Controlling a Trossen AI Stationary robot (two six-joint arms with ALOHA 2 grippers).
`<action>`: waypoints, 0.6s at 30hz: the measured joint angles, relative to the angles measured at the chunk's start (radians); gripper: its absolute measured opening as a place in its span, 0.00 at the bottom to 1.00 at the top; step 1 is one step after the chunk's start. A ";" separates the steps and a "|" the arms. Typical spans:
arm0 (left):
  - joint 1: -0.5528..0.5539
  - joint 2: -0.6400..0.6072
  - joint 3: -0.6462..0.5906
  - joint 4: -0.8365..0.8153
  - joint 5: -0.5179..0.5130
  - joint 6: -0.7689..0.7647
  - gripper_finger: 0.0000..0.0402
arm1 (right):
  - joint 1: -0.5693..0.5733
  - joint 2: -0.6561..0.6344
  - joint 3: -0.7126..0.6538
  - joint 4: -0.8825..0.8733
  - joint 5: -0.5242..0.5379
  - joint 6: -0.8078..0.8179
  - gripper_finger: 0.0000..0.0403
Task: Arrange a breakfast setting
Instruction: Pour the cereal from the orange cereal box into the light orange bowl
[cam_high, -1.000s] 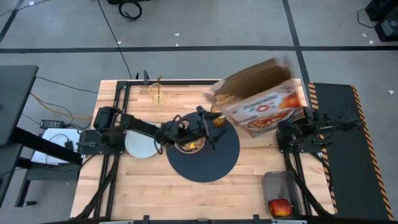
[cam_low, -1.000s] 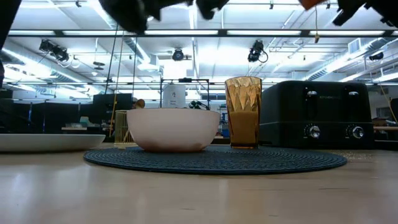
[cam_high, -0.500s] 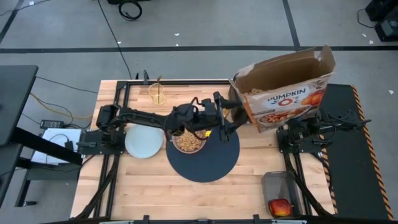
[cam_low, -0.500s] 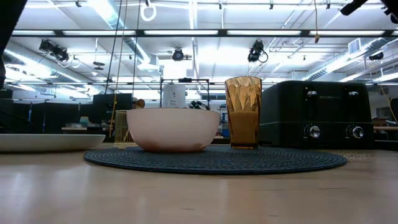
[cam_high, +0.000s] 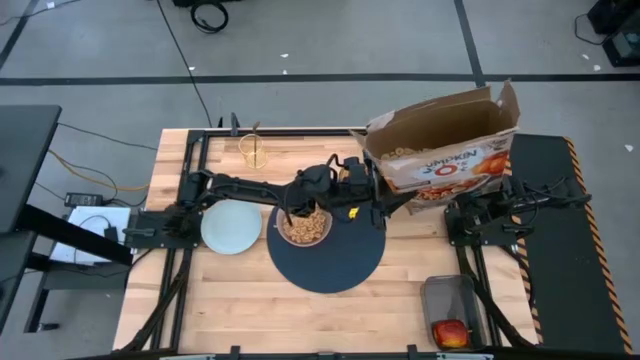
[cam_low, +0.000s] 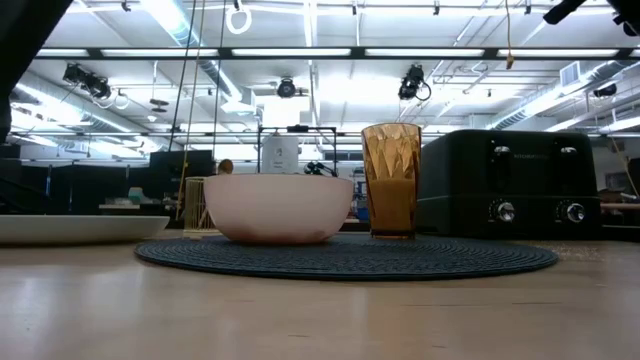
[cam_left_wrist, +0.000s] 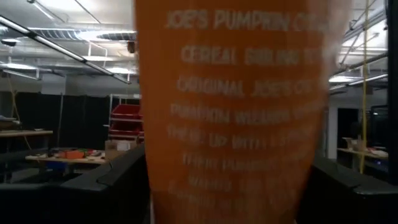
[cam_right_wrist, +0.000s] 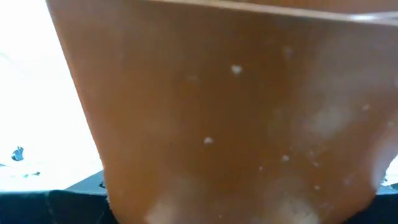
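Wooden table (cam_high: 240, 300), bright workshop behind. Both sets of jaws clamped on cereal box (cam_high: 445, 150), lifted beside the mat's far right edge, flaps open. Left jaws (cam_high: 372, 192) at its near side, right jaws hidden behind it. Pink bowl (cam_high: 303, 227), cereal inside, on dark-blue mat (cam_high: 335, 262); amber tumbler (cam_low: 391, 180) just beside; pale-blue plate (cam_high: 230, 228) off the mat's left.

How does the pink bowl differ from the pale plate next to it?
The pink bowl is deep and holds cereal; the pale-blue plate is shallow and bare. The bowl sits on the dark-blue mat; the plate lies on the wooden table, off the mat's left edge. Both are round and upright.
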 joint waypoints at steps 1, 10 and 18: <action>0.002 0.002 0.009 -0.004 -0.002 0.002 0.78 | 0.000 0.009 0.000 0.001 0.006 -0.005 0.72; 0.021 0.000 0.057 -0.068 0.007 -0.021 0.72 | 0.000 0.050 0.003 0.001 0.048 -0.008 0.73; 0.023 -0.005 0.060 -0.106 0.013 -0.009 0.51 | 0.000 0.053 -0.001 -0.013 0.056 -0.008 0.79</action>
